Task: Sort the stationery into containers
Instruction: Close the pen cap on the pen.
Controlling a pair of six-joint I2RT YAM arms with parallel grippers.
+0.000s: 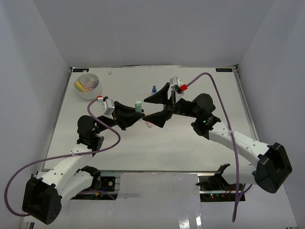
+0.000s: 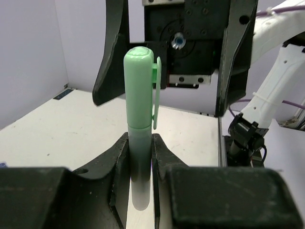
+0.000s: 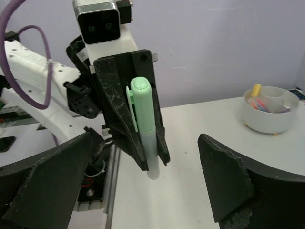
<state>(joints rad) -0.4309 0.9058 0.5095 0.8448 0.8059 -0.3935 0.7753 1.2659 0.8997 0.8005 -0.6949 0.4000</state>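
Observation:
A mint-green marker (image 2: 141, 119) stands upright, cap up, between the fingers of my left gripper (image 2: 141, 157), which is shut on its pale lower barrel. From above, the marker (image 1: 138, 106) and left gripper (image 1: 138, 113) are over the table's middle. My right gripper (image 1: 156, 108) is wide open, its fingers just short of the marker. In the right wrist view the marker (image 3: 143, 119) sits in the left gripper (image 3: 153, 162), just beyond the spread fingers of the right gripper (image 3: 144, 143). The white tub (image 1: 89, 93) at the back left holds yellow and pink items.
A blue-capped bottle (image 1: 154, 89) stands behind the right gripper's far finger. A small pink item (image 1: 148, 125) lies by its near finger. The tub (image 3: 255, 121) shows at the right of the right wrist view. A purple cable (image 1: 102, 143) loops over the left arm.

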